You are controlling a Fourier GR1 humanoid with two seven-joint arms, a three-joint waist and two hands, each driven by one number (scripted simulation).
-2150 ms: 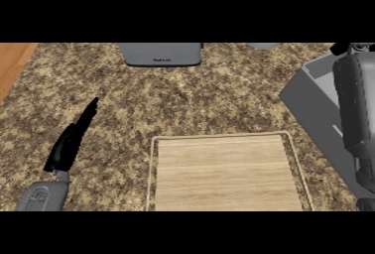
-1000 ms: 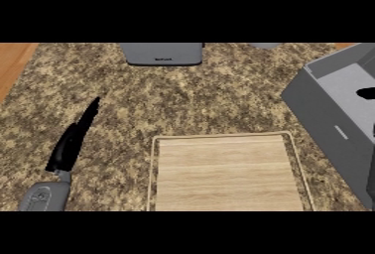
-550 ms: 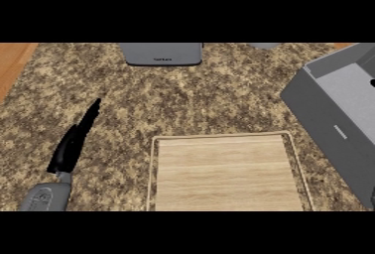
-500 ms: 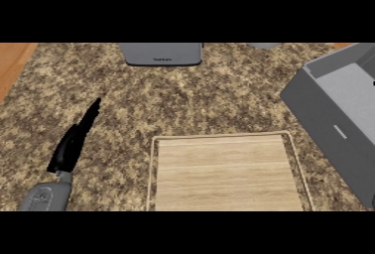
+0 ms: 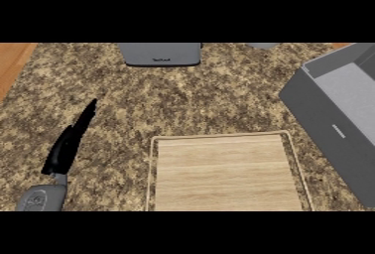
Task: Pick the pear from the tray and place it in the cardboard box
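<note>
The wooden tray [image 5: 227,173] lies at the bottom centre of the head view with nothing on it. The grey box [image 5: 330,131] stands open at the right edge, showing a pale inner floor; no pear shows anywhere. My left hand [image 5: 67,144] rests at the lower left, open, its black fingers straight and pointing up the counter, well left of the tray. My right hand is out of view.
A grey appliance [image 5: 161,53] stands at the counter's far edge, with a smaller grey object [image 5: 262,45] to its right. Speckled stone counter [image 5: 198,99] lies between tray, box and appliance. Wooden floor [image 5: 11,62] shows past the counter's left edge.
My right forearm, which hung over the box at the right, has pulled back out of view. The left hand, tray and box have not moved.
</note>
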